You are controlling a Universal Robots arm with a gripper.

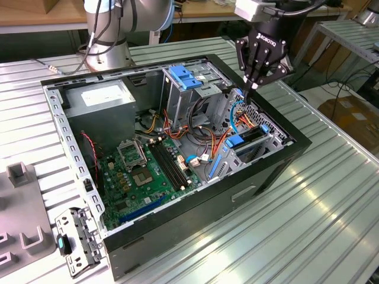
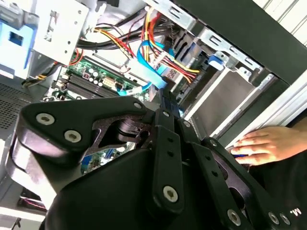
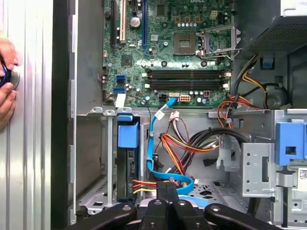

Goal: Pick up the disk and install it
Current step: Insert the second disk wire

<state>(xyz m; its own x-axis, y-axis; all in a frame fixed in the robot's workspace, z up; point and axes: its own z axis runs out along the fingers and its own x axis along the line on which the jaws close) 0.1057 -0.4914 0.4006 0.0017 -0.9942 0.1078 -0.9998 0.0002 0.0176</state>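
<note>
The gripper (image 3: 165,191), fingers pinched together on nothing, hangs over the open computer case (image 1: 269,171) just above the disk (image 3: 127,163), which sits edge-up in its bay, seemingly installed; beyond lies the motherboard (image 3: 168,52)

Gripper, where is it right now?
In the exterior view the gripper hangs on the exterior view's right, just above the cables inside the open computer case.

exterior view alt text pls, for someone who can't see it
A black robot gripper hangs, fingers together, over the far right corner of an open computer case on a ribbed metal table. Inside lie a green motherboard, coloured cables and a blue bracket atop the drive cage.
</note>
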